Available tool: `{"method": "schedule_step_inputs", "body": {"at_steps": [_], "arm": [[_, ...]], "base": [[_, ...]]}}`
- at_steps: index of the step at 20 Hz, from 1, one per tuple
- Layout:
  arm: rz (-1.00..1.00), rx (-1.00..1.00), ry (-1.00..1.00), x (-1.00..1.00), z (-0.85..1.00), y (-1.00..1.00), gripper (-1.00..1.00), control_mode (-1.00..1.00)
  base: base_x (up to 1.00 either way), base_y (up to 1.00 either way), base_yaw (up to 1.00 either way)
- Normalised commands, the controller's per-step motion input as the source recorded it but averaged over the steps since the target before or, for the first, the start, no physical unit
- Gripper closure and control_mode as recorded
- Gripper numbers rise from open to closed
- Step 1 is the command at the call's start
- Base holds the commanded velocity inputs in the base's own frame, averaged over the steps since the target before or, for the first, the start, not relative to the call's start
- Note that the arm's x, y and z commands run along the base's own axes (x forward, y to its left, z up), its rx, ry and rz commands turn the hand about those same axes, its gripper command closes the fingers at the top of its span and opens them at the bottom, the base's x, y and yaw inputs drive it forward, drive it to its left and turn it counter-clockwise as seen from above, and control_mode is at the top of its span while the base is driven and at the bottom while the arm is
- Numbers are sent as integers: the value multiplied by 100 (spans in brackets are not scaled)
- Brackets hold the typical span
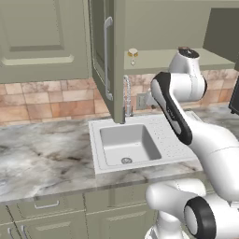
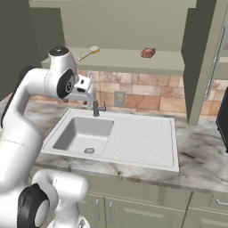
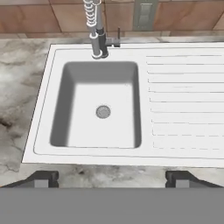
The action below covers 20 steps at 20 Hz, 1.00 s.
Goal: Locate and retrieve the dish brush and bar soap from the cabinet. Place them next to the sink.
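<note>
The gripper [image 3: 112, 177] hangs above the front edge of the worktop [image 3: 17, 96], its jaws spread wide and holding nothing. Beyond it lies the sink [image 3: 183, 109], set into the worktop with its drainboard bare. Farther back, the cabinet [image 2: 196, 62] stands open. On its shelf, the dish brush [image 2: 89, 52] lies toward the left end and the bar soap [image 2: 148, 53] toward the right, well apart. Neither item appears retrieved; both pick-ups and both placements beside the sink remain.
</note>
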Motion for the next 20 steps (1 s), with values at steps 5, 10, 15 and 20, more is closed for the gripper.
{"method": "schedule_step_inputs", "body": {"at_steps": [5, 10, 15, 20], "arm": [[0, -2, -21, -5, 2, 7, -100, -100], [0, -3, -7, 1, 12, 19, -100, -100], [-5, 2, -2, 2, 13, 1, -100, -100], [-18, 6, -8, -3, 7, 6, -100, -100]], "base": [[0, 0, 0], [0, 0, 0], [0, 0, 0], [0, 0, 0]]}}
